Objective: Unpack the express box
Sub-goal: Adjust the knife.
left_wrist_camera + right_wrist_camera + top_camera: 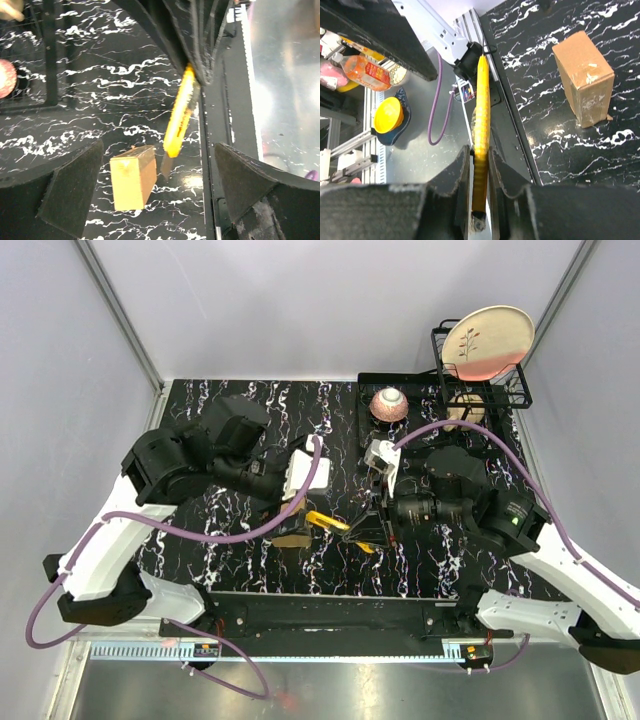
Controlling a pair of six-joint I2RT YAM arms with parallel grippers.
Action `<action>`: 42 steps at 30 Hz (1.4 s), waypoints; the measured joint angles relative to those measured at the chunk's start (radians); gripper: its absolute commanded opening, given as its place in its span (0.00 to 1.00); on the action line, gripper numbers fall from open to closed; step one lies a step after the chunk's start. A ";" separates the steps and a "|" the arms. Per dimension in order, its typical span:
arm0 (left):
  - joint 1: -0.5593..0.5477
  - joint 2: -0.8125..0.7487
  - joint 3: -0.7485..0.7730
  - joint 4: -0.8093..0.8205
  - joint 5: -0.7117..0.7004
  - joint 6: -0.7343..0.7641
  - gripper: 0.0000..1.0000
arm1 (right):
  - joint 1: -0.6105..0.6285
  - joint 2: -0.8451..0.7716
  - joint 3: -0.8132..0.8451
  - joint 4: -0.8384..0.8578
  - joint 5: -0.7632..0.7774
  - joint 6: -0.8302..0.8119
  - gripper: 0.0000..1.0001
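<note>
The express box (132, 177), small and plain brown, stands on the black marbled table between the wide-apart fingers of my open left gripper (157, 150), touching neither. From above, the express box (292, 536) sits just below the left gripper (290, 512). My right gripper (480, 155) is shut on a yellow utility knife (481, 115). The knife (180, 112) slants down toward the box, and its blade tip (166, 167) is close to the box's right side. In the right wrist view the express box (585, 80) lies at the upper right, closed.
A black dish rack (440, 340) at the back right holds a plate (487, 340). A pink bowl (389, 404) and a pale cup (465, 408) stand beside it. The table's front rail (215, 150) runs some way in front of the knife.
</note>
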State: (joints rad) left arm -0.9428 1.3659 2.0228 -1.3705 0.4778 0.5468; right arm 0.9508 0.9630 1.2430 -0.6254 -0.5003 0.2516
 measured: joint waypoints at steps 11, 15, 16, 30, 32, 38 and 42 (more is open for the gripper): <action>-0.005 0.017 -0.055 -0.011 0.121 0.032 0.55 | 0.000 0.085 0.125 -0.158 -0.015 -0.097 0.00; -0.011 0.056 -0.070 -0.008 0.124 0.036 0.33 | 0.000 0.099 0.154 -0.193 -0.012 -0.121 0.00; -0.013 0.064 -0.076 -0.009 0.124 0.037 0.31 | 0.000 0.099 0.161 -0.204 -0.011 -0.126 0.00; -0.037 0.113 -0.089 -0.011 0.131 0.024 0.06 | -0.002 0.099 0.200 -0.293 0.069 -0.192 0.00; -0.037 0.115 -0.090 -0.004 0.137 0.024 0.09 | -0.002 0.095 0.200 -0.294 0.076 -0.194 0.00; -0.037 0.116 -0.104 0.017 0.141 0.028 0.23 | -0.002 0.088 0.200 -0.301 0.092 -0.191 0.00; -0.038 0.117 -0.108 0.017 0.140 0.029 0.45 | -0.002 0.088 0.205 -0.294 0.099 -0.183 0.00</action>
State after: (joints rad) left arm -0.9810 1.4834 1.9148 -1.3533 0.6174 0.5755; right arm 0.9489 1.0512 1.4483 -0.9192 -0.4011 0.0681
